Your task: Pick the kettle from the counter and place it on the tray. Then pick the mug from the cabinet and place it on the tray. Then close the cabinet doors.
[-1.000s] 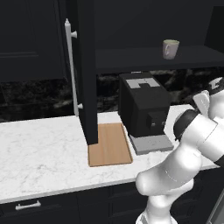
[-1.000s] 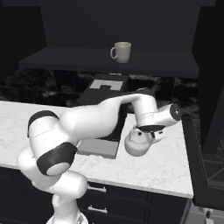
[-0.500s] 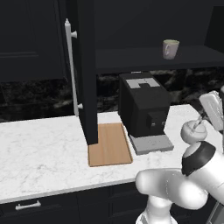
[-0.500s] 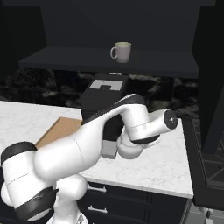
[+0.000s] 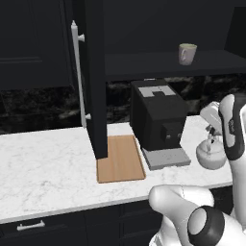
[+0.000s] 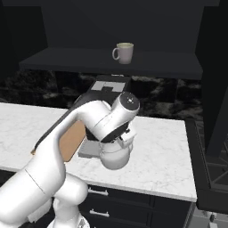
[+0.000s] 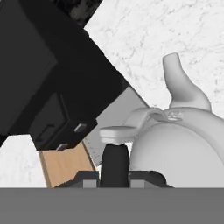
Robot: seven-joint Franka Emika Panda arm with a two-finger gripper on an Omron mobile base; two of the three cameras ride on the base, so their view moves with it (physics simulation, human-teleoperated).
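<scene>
The white-silver kettle (image 5: 211,154) (image 6: 115,156) hangs just right of the coffee machine, over the marble counter (image 5: 43,173). My gripper (image 5: 212,136) (image 6: 121,141) comes down on it from above and is shut on its arched handle. In the hand view the handle's dark grip (image 7: 114,159) sits between the fingertips, beside the kettle's body (image 7: 183,148). The wooden tray (image 5: 120,158) (image 6: 71,140) (image 7: 65,165) lies left of the machine. The grey-green mug (image 5: 187,53) (image 6: 124,52) stands on the shelf of the open cabinet (image 6: 107,64).
The black coffee machine (image 5: 156,113) (image 6: 107,87) (image 7: 48,87), with its grey drip plate, stands between kettle and tray. An open cabinet door (image 5: 96,81) with a silver bar handle (image 5: 77,72) hangs over the tray's back edge. Another dark door panel (image 6: 213,80) stands at the right.
The arm has swung round and its elbow has dropped. The kettle, still in the gripper, has moved left toward the coffee machine's drip plate.
</scene>
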